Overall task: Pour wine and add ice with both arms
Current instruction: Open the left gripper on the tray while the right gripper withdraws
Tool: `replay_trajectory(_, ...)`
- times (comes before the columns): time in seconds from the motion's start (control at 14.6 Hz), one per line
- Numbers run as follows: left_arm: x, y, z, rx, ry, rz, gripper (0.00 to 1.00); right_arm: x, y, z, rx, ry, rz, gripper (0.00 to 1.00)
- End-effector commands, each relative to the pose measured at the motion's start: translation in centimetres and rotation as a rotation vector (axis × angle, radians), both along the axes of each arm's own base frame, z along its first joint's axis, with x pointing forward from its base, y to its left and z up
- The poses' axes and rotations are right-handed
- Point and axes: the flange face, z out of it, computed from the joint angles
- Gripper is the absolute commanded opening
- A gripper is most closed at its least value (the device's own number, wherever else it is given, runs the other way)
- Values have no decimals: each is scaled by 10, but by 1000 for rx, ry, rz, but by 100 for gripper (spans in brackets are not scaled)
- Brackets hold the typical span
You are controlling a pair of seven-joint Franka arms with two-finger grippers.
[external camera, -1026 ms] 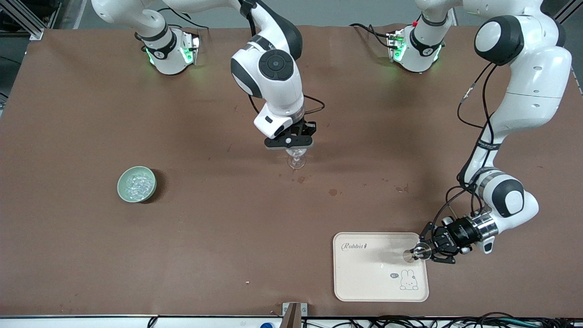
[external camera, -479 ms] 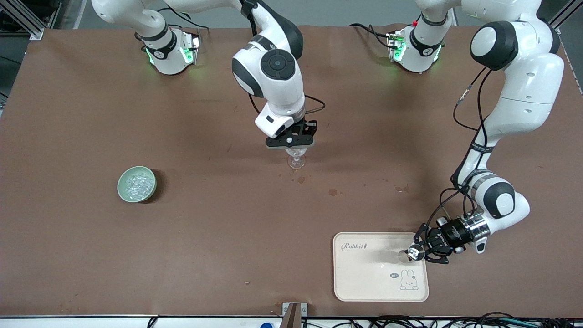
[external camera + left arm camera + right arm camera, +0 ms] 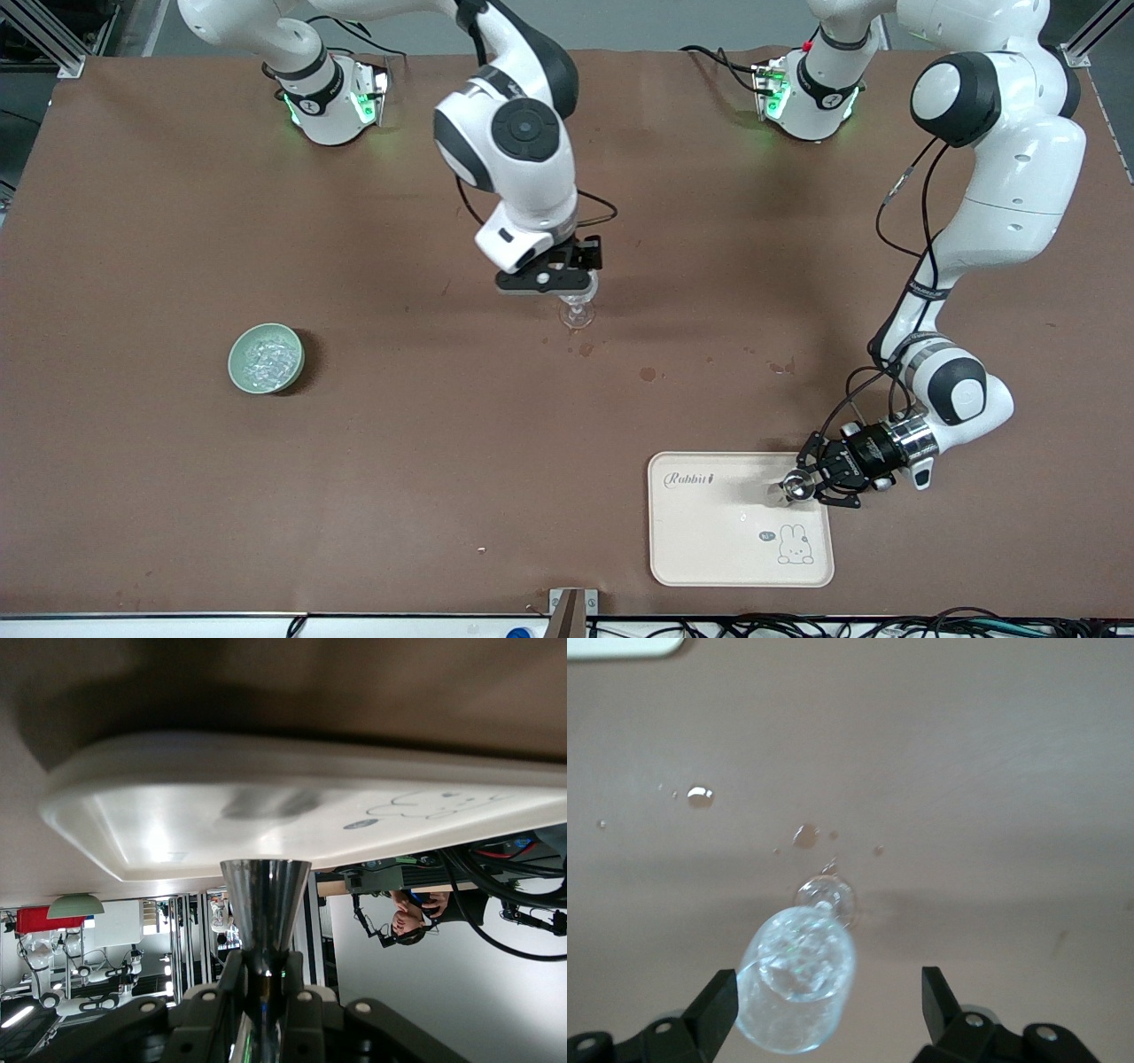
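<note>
Clear ice point(image 3: 265, 361) sits in a green bowl point(image 3: 237, 365) on the table point(image 3: 177, 221). Right gripper point(image 3: 567, 282) is spread wide over a glass point(image 3: 577, 314). Left gripper point(image 3: 811, 486) pinches a silver cup point(image 3: 791, 487) over the tray point(image 3: 709, 532).

Small clear glassy chunks of ice point(image 3: 265, 360) are lying heaped in a round pale green bowl point(image 3: 239, 371), which is sitting upright on the brown table point(image 3: 399, 461) toward the right arm's end, well apart from everything else.

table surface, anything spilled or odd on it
Yes: small dark wet spots stain the brown table, nearer the front camera than the wine glass. The right wrist view shows them as droplets.
</note>
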Motion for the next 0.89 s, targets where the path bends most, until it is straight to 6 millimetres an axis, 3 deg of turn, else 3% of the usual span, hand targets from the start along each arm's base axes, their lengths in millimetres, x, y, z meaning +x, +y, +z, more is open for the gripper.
replay_trajectory(0.0, 5, -1, -2, 1, -25, 14, 3, 26, -66, 60, -10, -48, -85, 92)
replay_trajectory(0.14, 3, 0, -9, 0, -17, 14, 7, 52, -119, 86, -25, -83, -138, 95)
replay_trajectory(0.34, 1, 0, -11, 12, -38, 7, 17, 79, -205, 102, -38, -88, -94, 95)
replay_trajectory(0.62, 0, 0, -12, 14, -40, 5, 21, 92, -288, 103, -54, -70, -121, 95)
replay_trajectory(0.75, 1, 1, -12, 18, -49, 4, 28, 93, -324, 93, -63, -46, -171, 95)
replay_trajectory(0.82, 0, 2, -12, 22, -57, 2, 37, 95, -344, 90, -65, -38, -202, 95)
